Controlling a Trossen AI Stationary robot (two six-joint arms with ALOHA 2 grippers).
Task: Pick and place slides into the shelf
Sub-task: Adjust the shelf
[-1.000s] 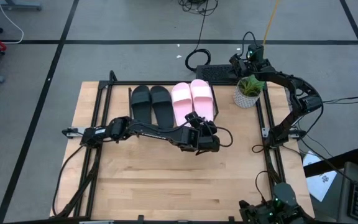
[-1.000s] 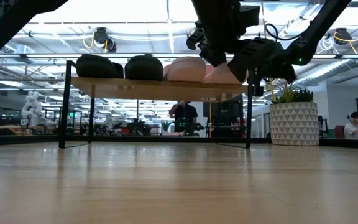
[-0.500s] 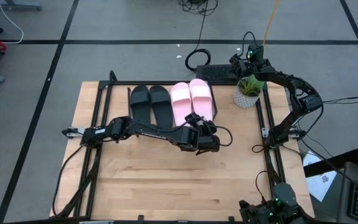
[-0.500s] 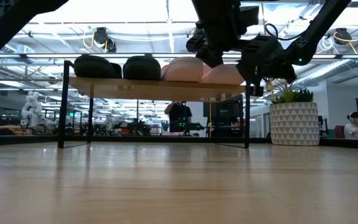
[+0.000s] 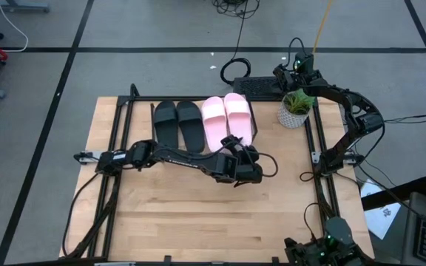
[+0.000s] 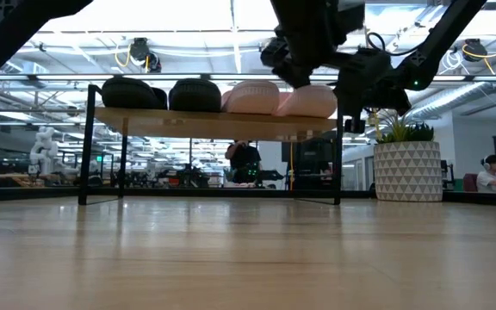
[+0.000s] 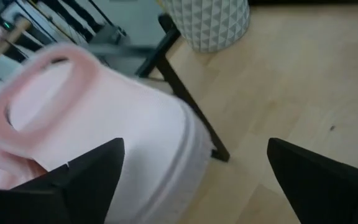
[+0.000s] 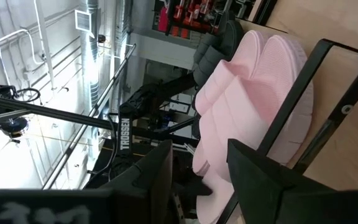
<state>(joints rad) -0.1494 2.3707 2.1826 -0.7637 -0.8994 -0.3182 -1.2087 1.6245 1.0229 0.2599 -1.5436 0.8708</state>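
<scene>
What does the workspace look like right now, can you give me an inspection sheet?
Surface: wooden table, bare in front.
Job's things: black slides and pink slides side by side on the shelf.
Clutter: potted plant beside the shelf.
Grippers: left gripper open at the pink slides' near end; right gripper parked beyond the plant.
Cables: coiled cable on the floor.
Surroundings: people in the room behind.

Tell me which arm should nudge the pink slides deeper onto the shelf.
Left, likely. The left gripper hangs open right at the pink slides on the shelf; the right gripper is parked behind the plant pot.
</scene>
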